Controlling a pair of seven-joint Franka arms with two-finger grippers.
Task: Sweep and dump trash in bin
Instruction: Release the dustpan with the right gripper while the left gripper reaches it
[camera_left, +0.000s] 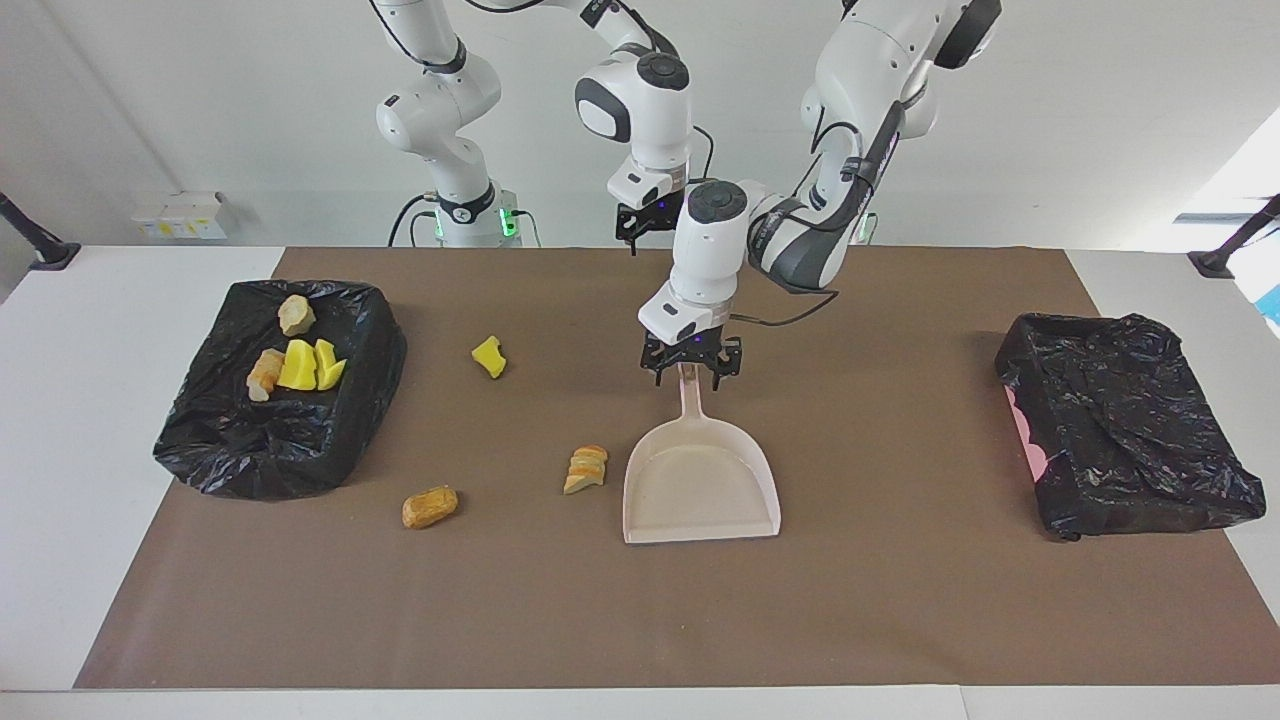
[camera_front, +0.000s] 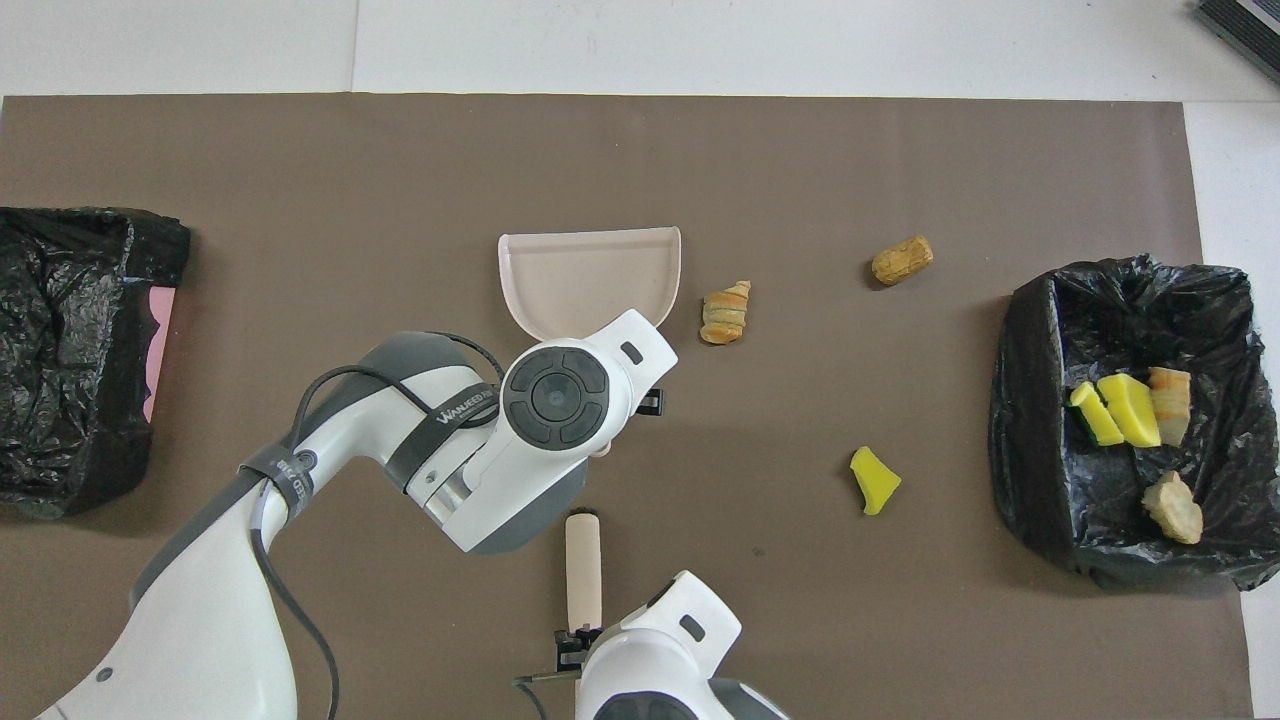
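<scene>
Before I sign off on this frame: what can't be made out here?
- Dustpan handle top: left gripper covers it in both views, so contact is unclear.
- Brush handle: under the right gripper overhead, blocked by the left arm in the facing view.
- Second bin: its contents can't be made out.

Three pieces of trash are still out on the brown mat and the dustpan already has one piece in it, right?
Not quite. The dustpan is empty, as the facing view shows. Three pieces are indeed loose on the mat: yellow sponge, sliced bread chunk, orange chunk.
</scene>
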